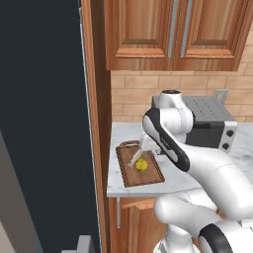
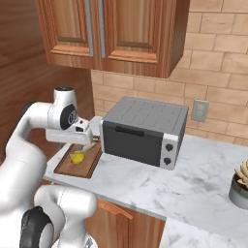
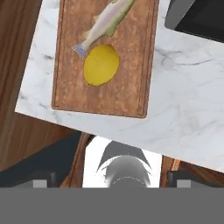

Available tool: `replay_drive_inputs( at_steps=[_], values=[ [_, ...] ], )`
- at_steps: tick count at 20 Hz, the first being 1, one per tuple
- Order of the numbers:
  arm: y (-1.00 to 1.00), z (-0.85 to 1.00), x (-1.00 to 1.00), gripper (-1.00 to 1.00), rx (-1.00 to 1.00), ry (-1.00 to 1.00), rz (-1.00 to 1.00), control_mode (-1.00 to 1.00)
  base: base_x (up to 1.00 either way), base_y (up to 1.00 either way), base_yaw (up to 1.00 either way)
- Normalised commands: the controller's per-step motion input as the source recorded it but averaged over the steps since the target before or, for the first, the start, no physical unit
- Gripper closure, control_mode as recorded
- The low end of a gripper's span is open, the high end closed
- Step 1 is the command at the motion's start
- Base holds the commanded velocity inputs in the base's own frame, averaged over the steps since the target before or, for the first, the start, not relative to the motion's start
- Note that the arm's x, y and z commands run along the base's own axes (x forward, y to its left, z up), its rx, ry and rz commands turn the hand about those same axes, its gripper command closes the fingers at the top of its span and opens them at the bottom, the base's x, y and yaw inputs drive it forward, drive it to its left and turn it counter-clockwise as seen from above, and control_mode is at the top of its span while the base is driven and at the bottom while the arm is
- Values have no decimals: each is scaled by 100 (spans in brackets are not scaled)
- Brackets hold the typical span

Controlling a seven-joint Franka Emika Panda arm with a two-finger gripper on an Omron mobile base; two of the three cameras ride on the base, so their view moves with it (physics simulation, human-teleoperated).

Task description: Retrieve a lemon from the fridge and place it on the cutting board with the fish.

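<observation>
Two things lie on the reddish-brown wooden cutting board [image 3: 103, 94]: small yellow lemon [image 3: 101, 64], touching tail of slim pale fish [image 3: 105, 22]. Gripper [image 3: 112, 180] above, jaws wide apart, holding nothing.

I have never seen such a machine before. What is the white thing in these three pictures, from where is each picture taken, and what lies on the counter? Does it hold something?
The white thing is a robot arm in a simulated kitchen. Two pictures come from cameras on its base, behind it to the left and to the right, so they show the same scene from two sides. The third comes from a camera on the hand, looking down along the tool.

On the marble counter lies a wooden cutting board. On the board rest a yellow lemon and a pale fish, close together. Beside the board stands a grey toaster oven. The dark fridge is at the left.

The tool holds nothing: it is open, above the board, and the lemon lies free.
</observation>
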Motion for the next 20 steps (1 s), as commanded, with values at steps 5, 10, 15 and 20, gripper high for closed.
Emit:
replay_drive_inputs(
  at_steps=[5,10,15,20],
  values=[
    [-32,13,-65,-100,-1,2,-37,-100,0,0,0],
    [-19,25,-42,-100,-3,2,-28,-100,0,0,0],
    [-10,31,-29,-100,-4,0,1,-100,0,0,0],
    [-29,1,-3,-100,-12,2,13,-100,0,0,0]
  ],
)
